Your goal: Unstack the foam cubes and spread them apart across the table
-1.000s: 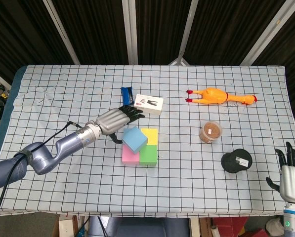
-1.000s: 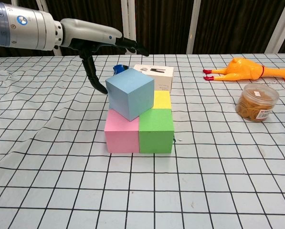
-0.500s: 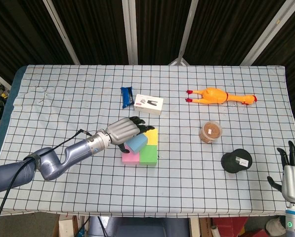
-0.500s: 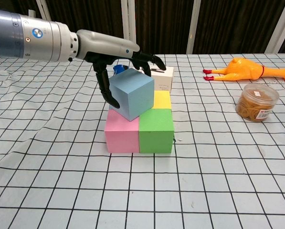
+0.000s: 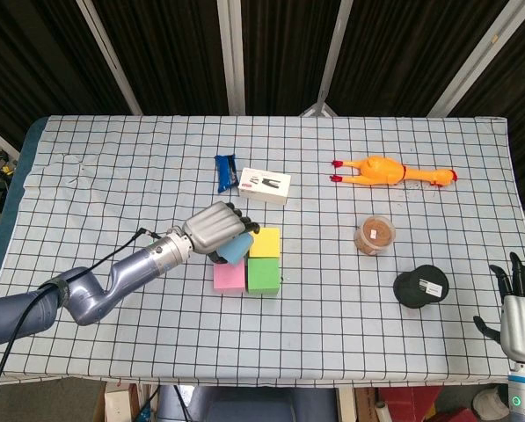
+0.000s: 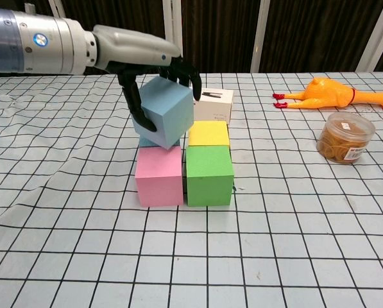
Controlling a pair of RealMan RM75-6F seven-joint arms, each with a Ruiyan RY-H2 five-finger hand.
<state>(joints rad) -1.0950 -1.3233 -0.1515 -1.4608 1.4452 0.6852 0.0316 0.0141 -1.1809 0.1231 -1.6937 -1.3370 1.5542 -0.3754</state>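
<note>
The left hand (image 6: 154,70) has now clamped round the blue cube (image 6: 167,110) and tilts it up off the pink cube (image 6: 158,184), so unstacking is underway, while the right hand (image 5: 519,306) idles open.

A white checked cloth (image 5: 113,176) covers the table (image 5: 20,167), filling the frame's middle. Along the top, pale beams (image 5: 231,53) cross a dark slatted wall (image 5: 165,53).
</note>
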